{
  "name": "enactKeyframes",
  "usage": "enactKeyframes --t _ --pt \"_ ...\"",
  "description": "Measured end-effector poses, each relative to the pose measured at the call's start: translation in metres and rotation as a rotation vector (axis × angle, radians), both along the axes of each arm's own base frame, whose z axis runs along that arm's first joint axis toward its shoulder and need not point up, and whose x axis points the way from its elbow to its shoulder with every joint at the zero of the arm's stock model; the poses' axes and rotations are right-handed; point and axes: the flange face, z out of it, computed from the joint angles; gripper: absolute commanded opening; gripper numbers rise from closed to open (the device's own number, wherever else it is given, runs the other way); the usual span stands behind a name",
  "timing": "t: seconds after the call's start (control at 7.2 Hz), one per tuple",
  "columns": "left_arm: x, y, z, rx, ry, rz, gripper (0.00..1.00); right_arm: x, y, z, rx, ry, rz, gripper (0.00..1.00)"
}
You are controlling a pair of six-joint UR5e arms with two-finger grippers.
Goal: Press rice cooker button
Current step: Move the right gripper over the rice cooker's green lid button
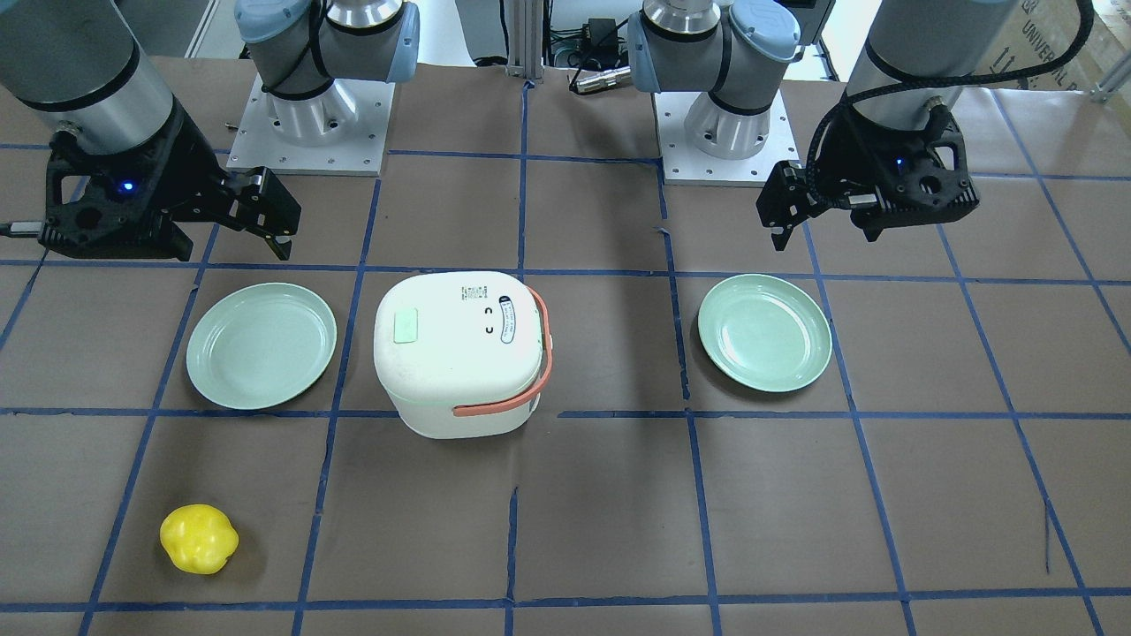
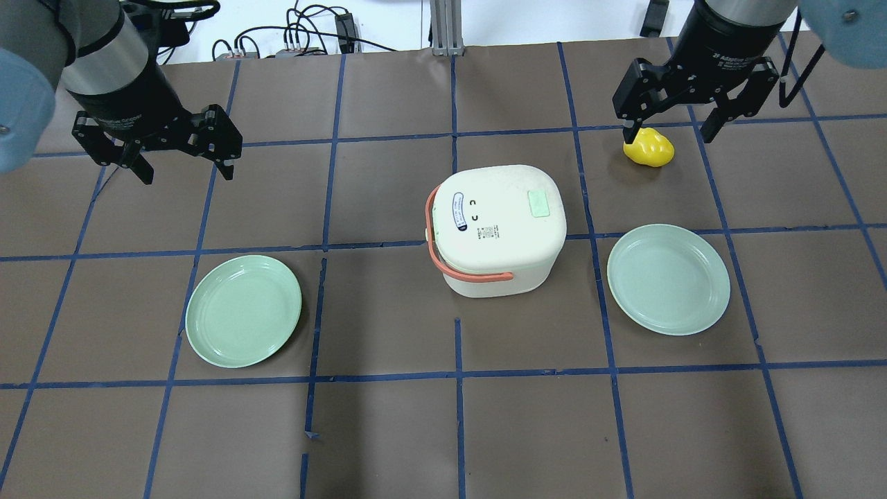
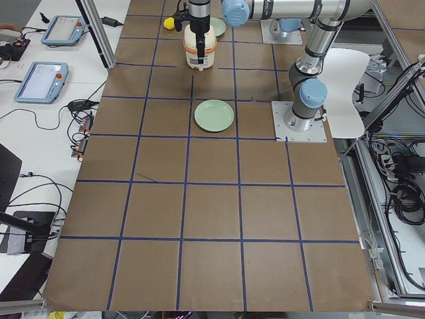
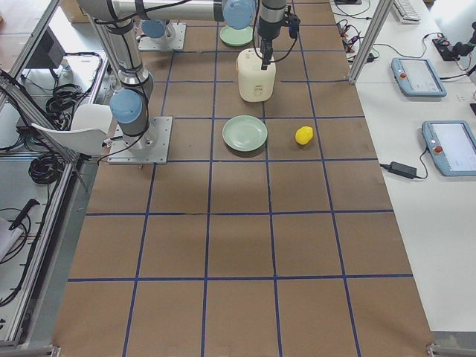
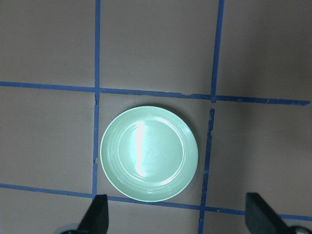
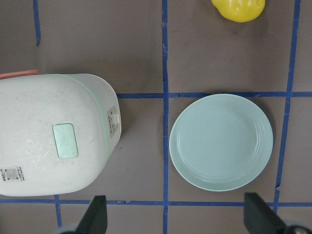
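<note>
The white rice cooker (image 2: 495, 229) with an orange handle stands mid-table, lid shut; it also shows in the front view (image 1: 459, 353) and the right wrist view (image 6: 53, 141). A pale green rectangle (image 6: 65, 141) sits on its lid, and a small white latch button (image 6: 113, 119) on its side wall faces the right plate. My right gripper (image 2: 669, 132) is open and empty, hovering above and beyond the cooker's right side; its fingertips (image 6: 95, 214) frame the view. My left gripper (image 2: 187, 166) is open and empty, far left of the cooker.
A green plate (image 2: 668, 278) lies right of the cooker and another green plate (image 2: 242, 310) lies left of it, under the left wrist camera (image 5: 148, 153). A yellow pepper-like object (image 2: 648, 147) lies below the right gripper. Blue tape lines cross the brown table.
</note>
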Motion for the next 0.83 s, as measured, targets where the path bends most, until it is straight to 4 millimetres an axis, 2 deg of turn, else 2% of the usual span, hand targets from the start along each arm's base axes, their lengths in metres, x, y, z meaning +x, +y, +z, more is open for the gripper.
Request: enactKeyframes --t 0.42,0.56,0.69,0.83 --pt "0.000 0.000 0.000 0.000 0.000 0.000 1.00 0.004 0.000 -0.004 0.003 -0.043 -0.012 0.97" --pt "0.000 0.000 0.000 0.000 0.000 0.000 1.00 0.007 -0.001 -0.003 -0.011 -0.062 -0.014 0.84" --pt "0.000 0.000 0.000 0.000 0.000 0.000 1.00 0.014 -0.005 -0.001 -0.041 -0.068 -0.018 0.56" --pt "0.000 0.000 0.000 0.000 0.001 0.000 1.00 0.031 -0.008 -0.004 -0.063 -0.069 -0.030 0.37"
